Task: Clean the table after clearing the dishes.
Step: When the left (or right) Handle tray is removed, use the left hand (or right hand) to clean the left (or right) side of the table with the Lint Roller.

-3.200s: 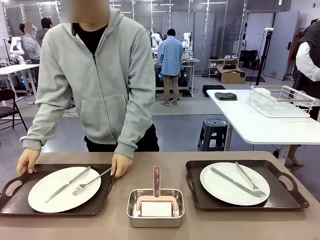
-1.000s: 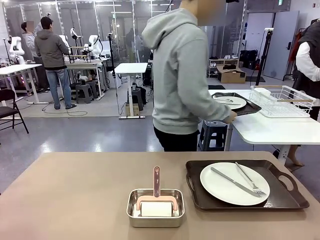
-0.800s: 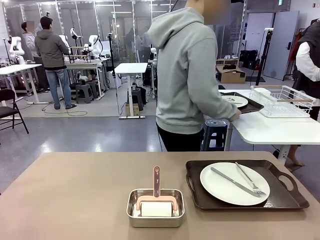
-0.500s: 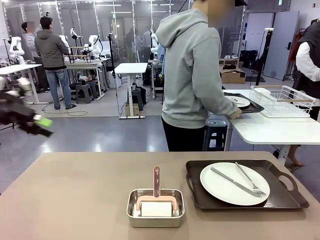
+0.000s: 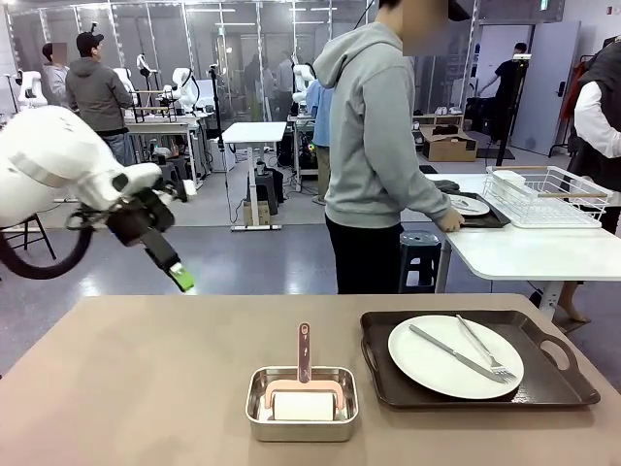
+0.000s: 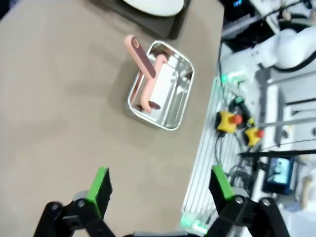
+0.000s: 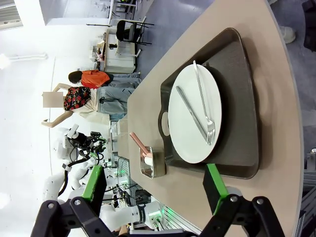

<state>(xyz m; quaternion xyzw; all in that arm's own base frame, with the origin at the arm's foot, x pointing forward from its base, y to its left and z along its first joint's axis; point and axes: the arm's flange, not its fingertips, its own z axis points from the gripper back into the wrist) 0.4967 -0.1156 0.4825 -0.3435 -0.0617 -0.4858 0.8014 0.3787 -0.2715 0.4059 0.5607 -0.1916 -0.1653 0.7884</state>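
1 of 2 loads cleared, left arm coming in

- A few seconds back the large matte tan-brown table (image 5: 146, 388) held 2 loads. The left one is gone and the left half of the top now lies bare.
- Carried off by the person in a grey hoodie (image 5: 374, 146) to the smaller white table (image 5: 524, 257) at far right. The second dark brown tray (image 5: 482, 221) with its second white plate (image 5: 471, 205) now rests there, just beside the white wire rack (image 5: 543, 194). The person's hand (image 5: 448, 223) is at the tray's edge.
- Unmoved at near right: the dark brown handled tray (image 5: 543, 388), carrying the round white plate (image 5: 441, 374) with the metal knife (image 5: 454, 353) and metal fork (image 5: 483, 351) laid across it.
- Unmoved at near centre: the small rectangular steel pan (image 5: 260, 417), holding a pink-handled tool (image 5: 304, 351) with a white block at its foot.
- Within the last half second the left gripper (image 5: 182, 282) has swung in from the left. It hangs above the far-left part of the table, jaws spread wide, nothing between them. Its wrist view looks down on the pan.
- The right gripper (image 7: 154, 182) is likewise spread wide and empty, looking over the remaining tray.

Reading: clearing is about half done. The right side probably cannot be cleaned until the last tray goes. The bared left side looks ready, and the pink-handled tool seems the arm's likely target.
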